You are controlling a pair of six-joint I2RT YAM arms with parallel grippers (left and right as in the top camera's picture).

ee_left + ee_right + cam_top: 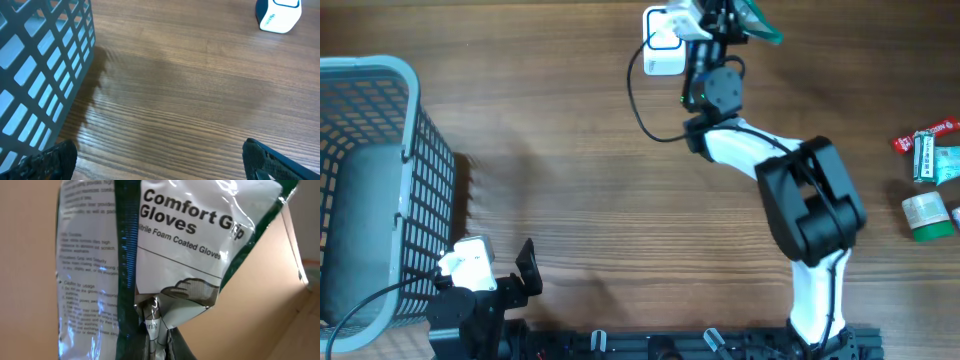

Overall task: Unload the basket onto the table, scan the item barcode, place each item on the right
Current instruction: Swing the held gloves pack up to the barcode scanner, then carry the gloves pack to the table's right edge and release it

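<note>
The item is a white and green packet of gloves (175,245), printed "Comfort Grip Gloves". My right gripper (159,341) is shut on its crumpled lower edge and holds it up in front of the wrist camera. From overhead, the right gripper (722,22) is at the far middle of the table, and the packet (758,22) sticks out to its right. A white scanner (663,50) stands just left of it. No barcode shows on the face I see. My left gripper (160,165) hangs open over bare wood near the front left, nothing between its fingers (50,161).
A grey mesh basket (415,150) fills the left side, close to the left gripper (515,272). Several small packets and a green-capped tub (928,215) lie at the right edge. The scanner (278,15) shows far ahead in the left wrist view.
</note>
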